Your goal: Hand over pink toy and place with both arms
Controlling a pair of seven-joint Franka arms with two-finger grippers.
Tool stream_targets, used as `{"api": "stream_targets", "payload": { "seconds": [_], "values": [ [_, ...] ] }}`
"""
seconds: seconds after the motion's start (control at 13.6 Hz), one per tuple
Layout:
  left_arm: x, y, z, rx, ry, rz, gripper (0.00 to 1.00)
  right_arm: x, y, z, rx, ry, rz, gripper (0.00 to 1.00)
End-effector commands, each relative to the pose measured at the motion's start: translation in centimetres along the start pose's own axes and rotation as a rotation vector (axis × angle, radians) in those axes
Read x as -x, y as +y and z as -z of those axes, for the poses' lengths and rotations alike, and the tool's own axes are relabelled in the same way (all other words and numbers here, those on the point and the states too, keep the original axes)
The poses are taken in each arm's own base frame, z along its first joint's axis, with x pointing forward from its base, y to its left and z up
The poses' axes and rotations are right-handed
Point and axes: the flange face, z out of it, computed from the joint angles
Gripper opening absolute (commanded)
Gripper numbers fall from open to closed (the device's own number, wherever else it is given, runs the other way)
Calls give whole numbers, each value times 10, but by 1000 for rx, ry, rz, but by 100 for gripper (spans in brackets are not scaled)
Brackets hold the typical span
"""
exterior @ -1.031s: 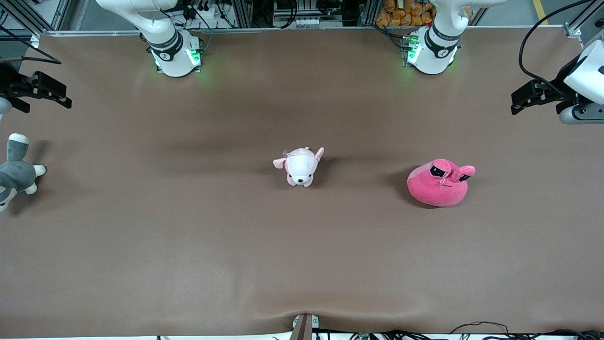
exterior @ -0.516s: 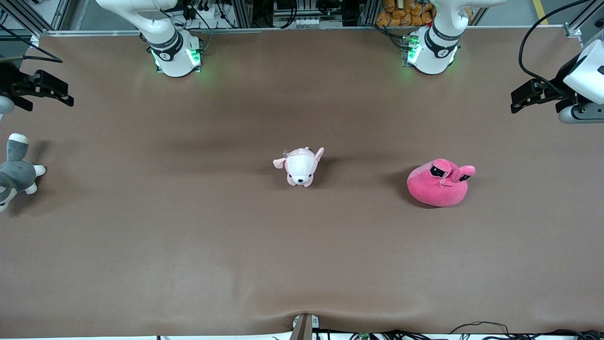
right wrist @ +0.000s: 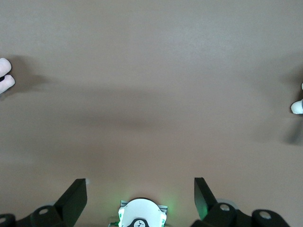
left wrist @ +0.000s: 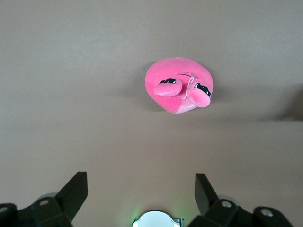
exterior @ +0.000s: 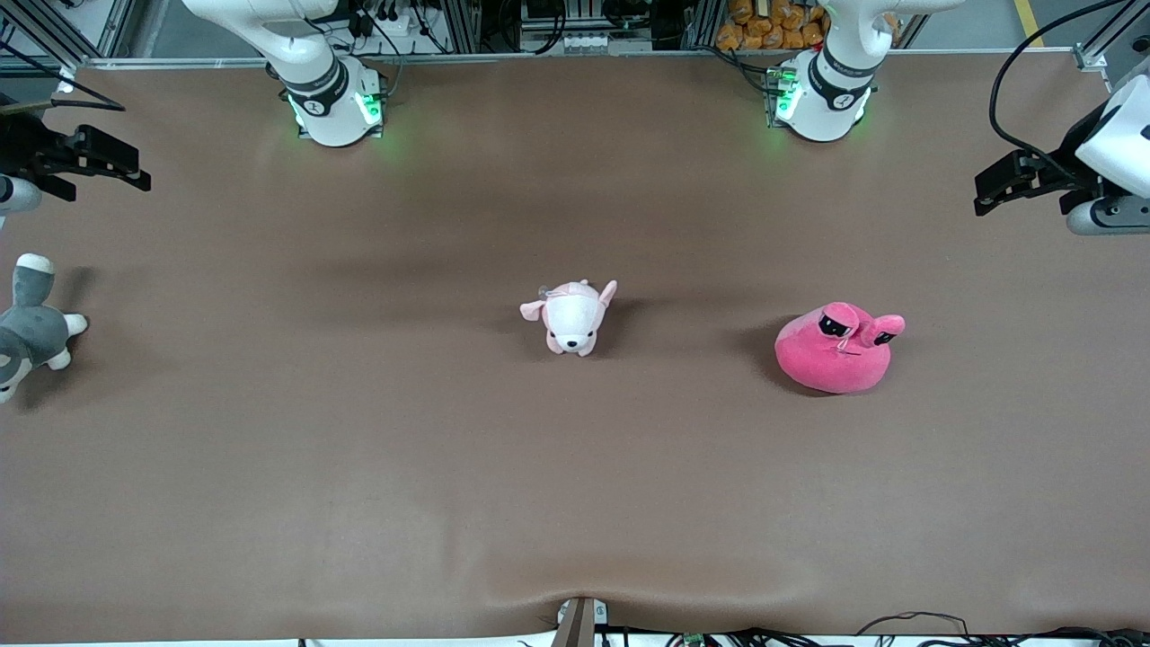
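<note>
Right gripper (exterior: 126, 171) hangs released and empty over the worktop (exterior: 359, 467) at its own arm's end, above the grey-and-white plush (exterior: 31, 328), having drifted slightly toward mid-table since the earlier frame, presumably readying to receive. Small dog plush (exterior: 572, 319) sits mid-worktop; the pink toy (exterior: 837, 349) rests untouched toward the left arm's end. Left gripper (exterior: 997, 189), released and empty, waits near-stationary above that end, judged staged for first pickup.

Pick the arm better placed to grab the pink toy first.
Left. The pink toy lies toward the left arm's end of the table, and the open left claw has it in view. The right claw hangs open over the other end.
</note>
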Motion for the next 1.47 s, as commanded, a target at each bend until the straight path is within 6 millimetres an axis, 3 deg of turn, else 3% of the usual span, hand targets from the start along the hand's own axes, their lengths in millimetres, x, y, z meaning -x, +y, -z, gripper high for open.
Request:
{"api": "stream_targets", "payload": {
  "seconds": [0.0,0.52,1.03,1.25,1.4],
  "values": [
    [0,-4,4,-8,-2,12,100,5,2,8,-18,8,-2,100],
    [4,-17,8,-9,-1,30,100,6,2,12,-18,8,-3,100],
    [7,-16,9,-7,-11,120,100,8,2,11,-20,-3,-3,100],
    [1,-20,-5,-8,-43,282,100,8,2,11,-20,-3,-3,100],
    [-12,-32,-29,24,-84,438,100,7,2,12,-20,0,-3,100]
  ]
}}
